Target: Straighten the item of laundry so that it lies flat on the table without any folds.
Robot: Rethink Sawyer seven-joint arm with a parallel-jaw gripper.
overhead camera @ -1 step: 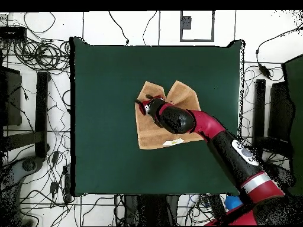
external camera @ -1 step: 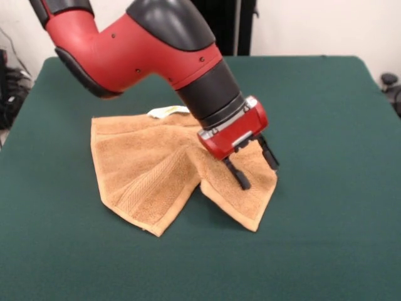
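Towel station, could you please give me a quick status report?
Gripper open, low over the towel, holding nothing. Towel still folded, two corners pointing out, white tag showing. Table around it unobstructed.

Even bright light; soft shadow under towel [external camera @ -1 step: 156,169].

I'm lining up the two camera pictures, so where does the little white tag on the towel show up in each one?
Front view: the white tag lies at the towel's far edge, just left of the arm.
Overhead view: the tag sits at the towel's bottom edge, beside the arm.
Shared landmark: the gripper near the towel's side edge.
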